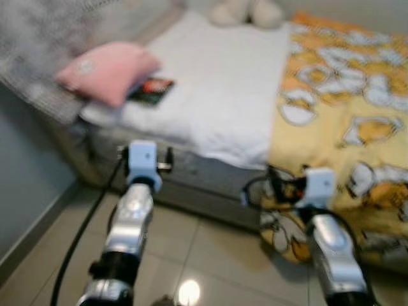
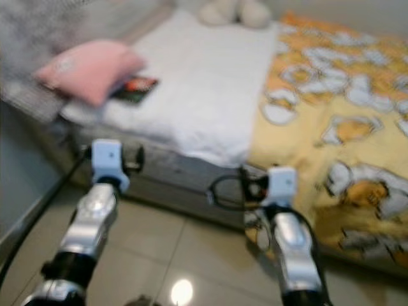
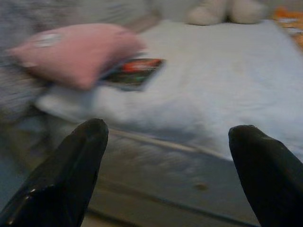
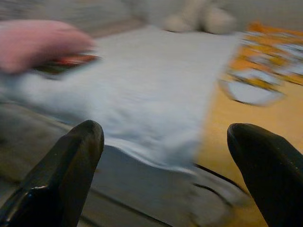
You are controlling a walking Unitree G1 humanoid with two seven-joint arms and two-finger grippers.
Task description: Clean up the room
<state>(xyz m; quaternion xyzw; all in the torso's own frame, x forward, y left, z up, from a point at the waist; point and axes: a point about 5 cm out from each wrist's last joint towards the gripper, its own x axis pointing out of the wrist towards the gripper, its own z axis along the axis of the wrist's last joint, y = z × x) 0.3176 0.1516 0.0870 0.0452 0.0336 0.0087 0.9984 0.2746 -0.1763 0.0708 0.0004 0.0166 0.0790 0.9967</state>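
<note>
Bed (image 1: 217,89) lies ahead of both arms, its yellow patterned blanket (image 1: 344,121) spilling off toward the floor beside my right tool (image 4: 163,175). Pink pillow (image 1: 107,70) half covers a book (image 1: 152,89), nearer my left tool (image 3: 165,172). Both tools gape wide, empty.

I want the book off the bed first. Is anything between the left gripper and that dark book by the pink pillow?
Nothing visible blocks the way. The left gripper, fingers apart, faces the bed's edge, with bare white sheet beyond. The book lies flat, its left end tucked under the pink pillow, which may hamper lifting it.
</note>
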